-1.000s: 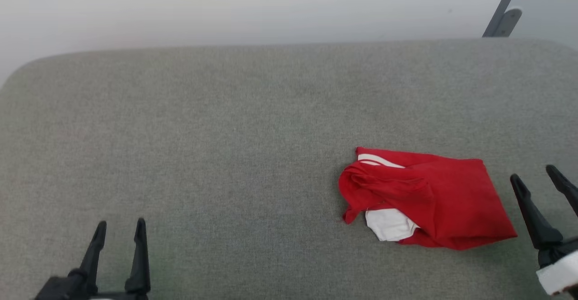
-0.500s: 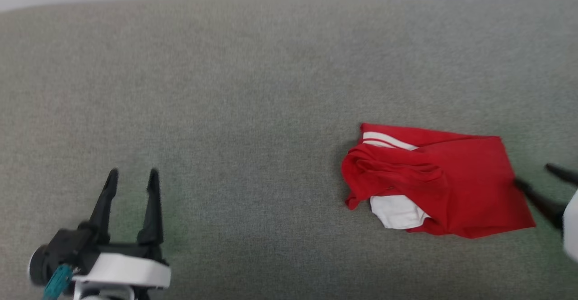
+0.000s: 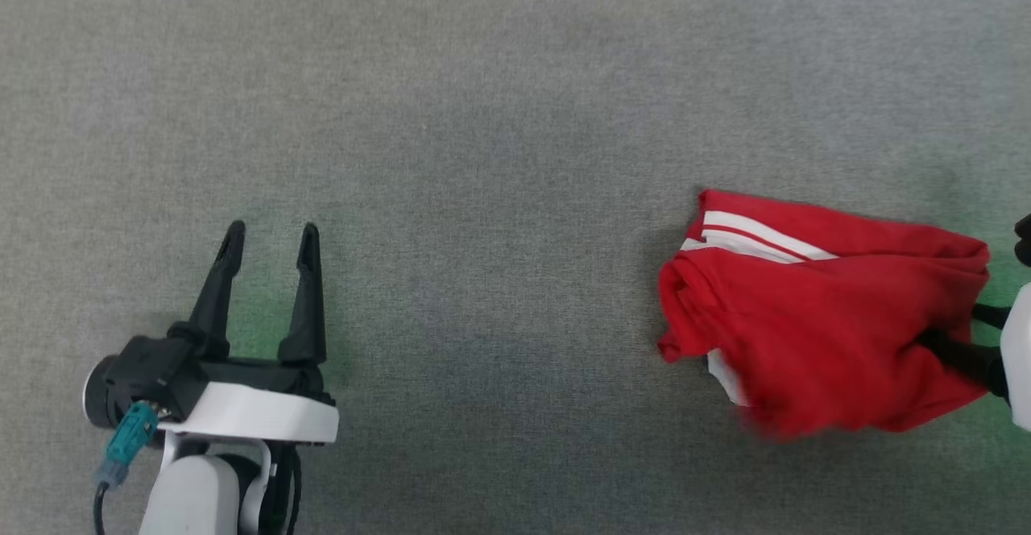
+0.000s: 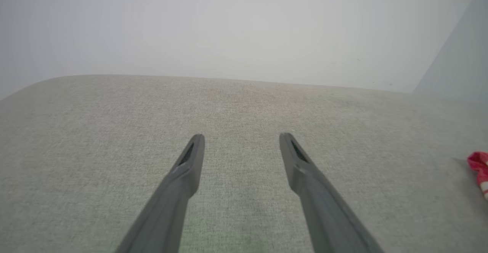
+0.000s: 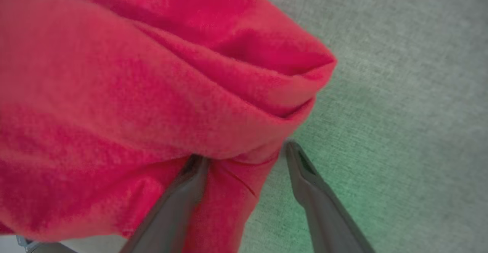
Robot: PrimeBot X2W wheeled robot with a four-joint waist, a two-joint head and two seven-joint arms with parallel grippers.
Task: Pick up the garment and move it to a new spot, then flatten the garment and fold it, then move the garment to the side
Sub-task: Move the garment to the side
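Your right gripper [image 5: 242,154]: its fingers [image 5: 179,203] are standing wide, not pinching. A thick roll of red cloth is sitting between them, one tip pressing into it, the other standing just beside its edge. Your left gripper [image 3: 270,233] is spread wide too, holding nothing, hovering over bare grey bench [image 3: 483,116] well apart from the cloth.

The garment [image 3: 813,333] is lying bunched toward the bench's right side, well in from the far edge. How close it is sitting to the right or near edge I cannot tell. White stripe trim [image 3: 757,237] is showing along its far side, and a sliver of white sleeve [image 3: 721,370] is peeking out at its near left.

Handling, as a judgement: it is looking soft, light and limp, several layers deep, nothing fragile. It is likely going to sag and unroll from any hold catching one layer only, and the woven bench cover is probably going to drag on it. You are best placed taking the doubled fold already between your right fingers, closing deep so that every layer is caught.
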